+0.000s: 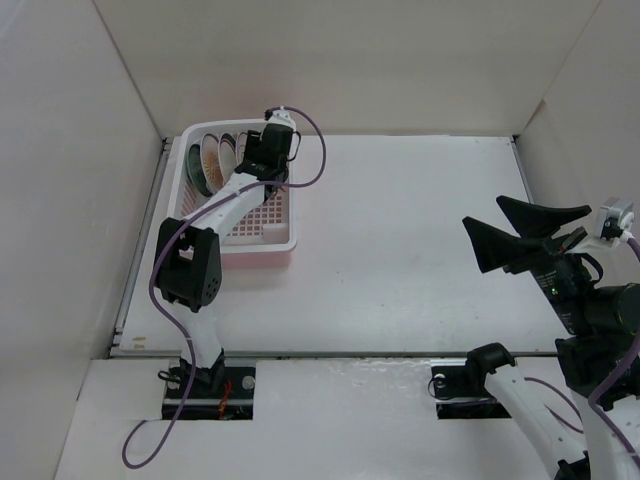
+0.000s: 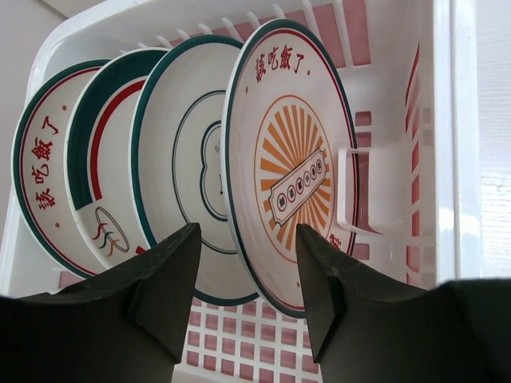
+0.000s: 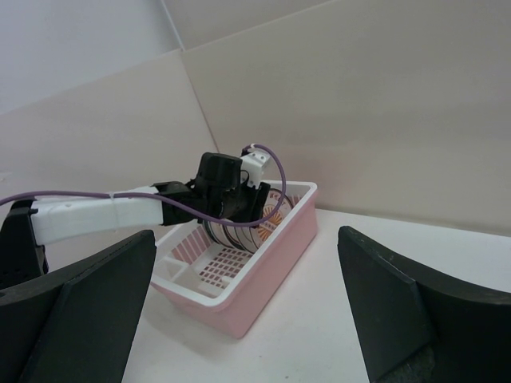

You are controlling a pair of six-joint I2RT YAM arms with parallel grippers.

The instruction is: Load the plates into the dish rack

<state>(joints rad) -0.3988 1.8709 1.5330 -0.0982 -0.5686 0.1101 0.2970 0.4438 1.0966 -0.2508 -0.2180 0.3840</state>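
Reads 該吃飯了 in red brush-style Chinese characters along the upper rim of the sunburst plate (image 2: 291,171), seen from the left wrist. Repeats what look like the same red characters, turned sideways, down the left rim of the leftmost plate (image 2: 40,171). Carries a row of small characters inside the ticket-shaped banner (image 2: 297,190) at the sunburst centre, too small to make out. Too far off to read in the top and right wrist views.

Upright plates (image 2: 200,159) fill the dish rack's (image 1: 268,218) far end; left arm (image 1: 225,205) overhangs its bare near half.
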